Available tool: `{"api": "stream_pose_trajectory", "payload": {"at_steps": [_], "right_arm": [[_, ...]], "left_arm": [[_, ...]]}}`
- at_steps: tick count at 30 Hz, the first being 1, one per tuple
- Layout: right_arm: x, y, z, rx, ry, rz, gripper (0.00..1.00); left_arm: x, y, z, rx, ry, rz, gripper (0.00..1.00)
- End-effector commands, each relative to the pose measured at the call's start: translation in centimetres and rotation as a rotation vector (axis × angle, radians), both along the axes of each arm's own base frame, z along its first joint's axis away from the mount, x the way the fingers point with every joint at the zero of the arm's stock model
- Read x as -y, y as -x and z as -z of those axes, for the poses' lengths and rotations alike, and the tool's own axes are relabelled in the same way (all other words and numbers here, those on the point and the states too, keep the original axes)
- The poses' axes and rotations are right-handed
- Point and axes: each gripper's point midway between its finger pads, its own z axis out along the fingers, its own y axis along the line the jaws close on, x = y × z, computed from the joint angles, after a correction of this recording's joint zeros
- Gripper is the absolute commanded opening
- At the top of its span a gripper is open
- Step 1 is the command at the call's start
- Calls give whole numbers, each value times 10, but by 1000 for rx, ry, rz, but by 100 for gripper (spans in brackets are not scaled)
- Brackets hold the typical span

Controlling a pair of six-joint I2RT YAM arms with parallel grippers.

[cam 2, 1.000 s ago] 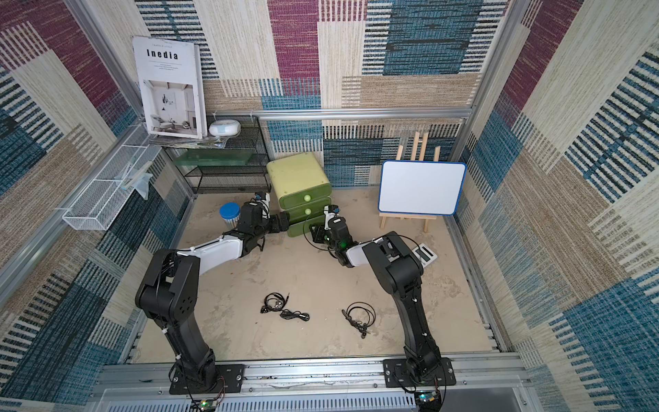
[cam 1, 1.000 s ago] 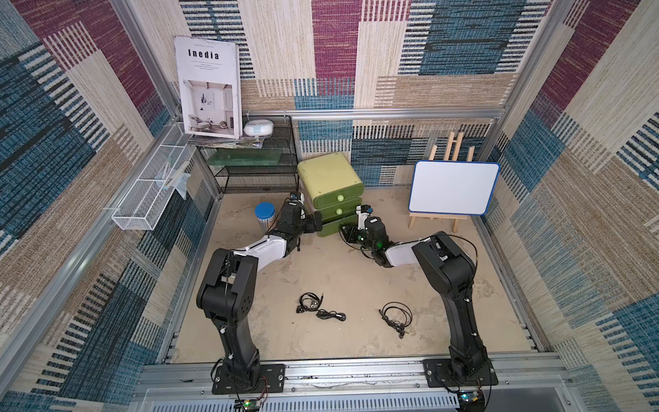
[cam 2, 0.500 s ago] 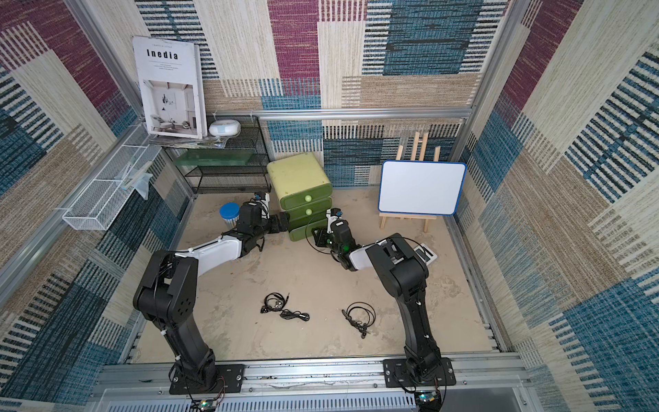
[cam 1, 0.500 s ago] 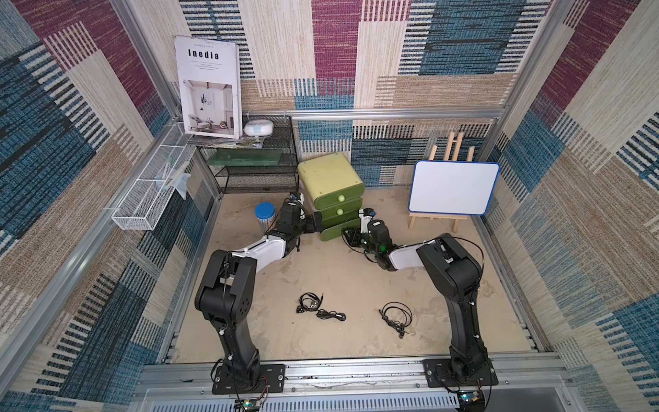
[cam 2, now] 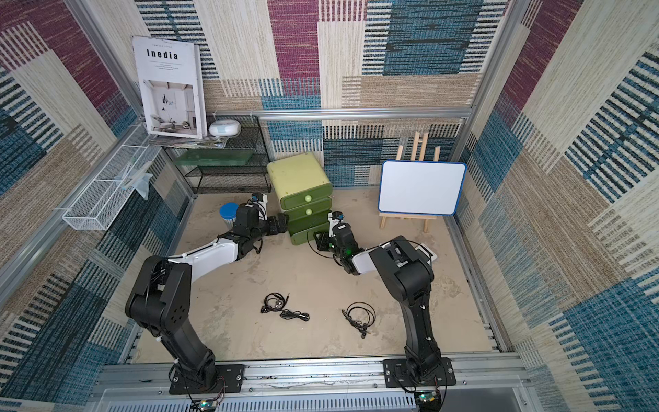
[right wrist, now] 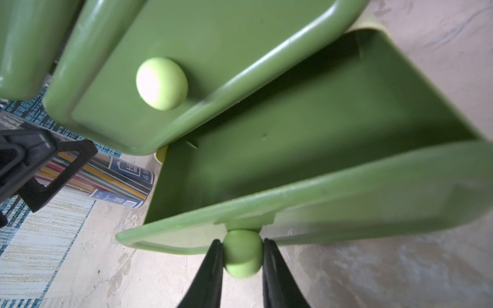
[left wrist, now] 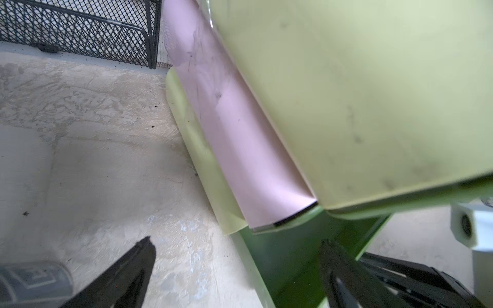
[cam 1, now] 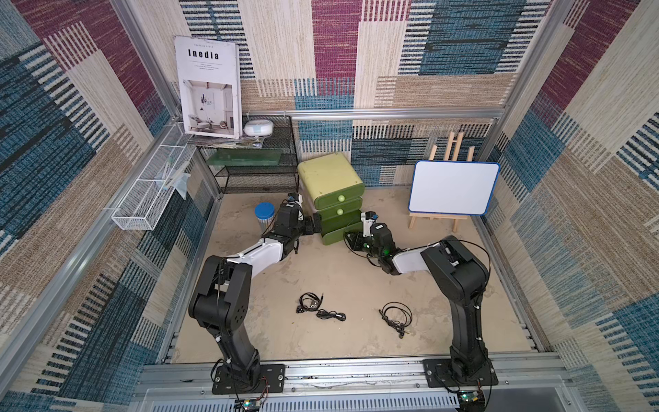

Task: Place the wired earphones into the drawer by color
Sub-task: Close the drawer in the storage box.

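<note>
In a top view, shows the black wired earphones (cam 1: 327, 314) on the tabletop (cam 1: 356, 278), well apart from the drawer unit (cam 1: 330, 174); in the left wrist view, spreads the left gripper (left wrist: 236, 241) wide, empty, at its corner, likely bracing; in the right wrist view, pinches the knob (right wrist: 241, 257) of the part-open bottom drawer (right wrist: 333, 184) in the right gripper (right wrist: 242, 241).

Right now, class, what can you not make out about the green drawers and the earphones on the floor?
1. Top drawer and middle drawer: contents hidden in both top views by their shut fronts.
2. Bottom drawer: its rear is hidden under the middle drawer in the right wrist view.
3. Black earphone tangle: too small in both top views to count its sets or plugs.
</note>
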Motion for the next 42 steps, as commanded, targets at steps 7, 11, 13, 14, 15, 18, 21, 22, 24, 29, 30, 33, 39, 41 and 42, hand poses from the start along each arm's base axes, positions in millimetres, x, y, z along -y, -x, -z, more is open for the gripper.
{"api": "stream_pose_trajectory", "payload": {"at_steps": [7, 11, 13, 14, 15, 18, 21, 22, 24, 29, 30, 33, 39, 41, 42], "right_arm": [[5, 9, -7, 23, 10, -1, 23], [8, 13, -7, 21, 17, -1, 23], [9, 15, -6, 19, 21, -1, 23], [11, 16, -6, 18, 23, 0, 23], [11, 18, -5, 16, 24, 0, 24], [12, 21, -5, 13, 28, -2, 23], [13, 25, -4, 11, 30, -5, 23], [13, 27, -5, 10, 31, -5, 23], [14, 29, -4, 9, 35, -5, 24], [16, 35, -3, 5, 42, -4, 23], [16, 36, -2, 5, 44, -7, 23], [18, 40, 0, -1, 56, -6, 24], [24, 46, 4, -11, 72, 0, 24], [27, 48, 5, -11, 79, 4, 24], [27, 49, 5, -12, 81, 3, 24]], "left_arm": [[14, 36, -21, 12, 98, 71, 100], [14, 58, -31, 19, 137, 82, 100], [14, 69, -37, 27, 156, 83, 100], [12, 75, -39, 28, 162, 82, 100], [11, 81, -42, 31, 167, 81, 100], [7, 100, -46, 31, 171, 80, 100], [1, 120, -48, 33, 169, 79, 100], [-1, 126, -49, 37, 168, 78, 100], [-6, 138, -49, 38, 162, 74, 100], [-17, 167, -40, 50, 145, 77, 99], [-18, 171, -37, 51, 138, 79, 99], [-24, 180, -26, 56, 109, 77, 99], [-29, 188, -23, 70, 89, 72, 99], [-29, 188, -24, 72, 88, 73, 99], [-29, 188, -23, 70, 90, 74, 99]]}}
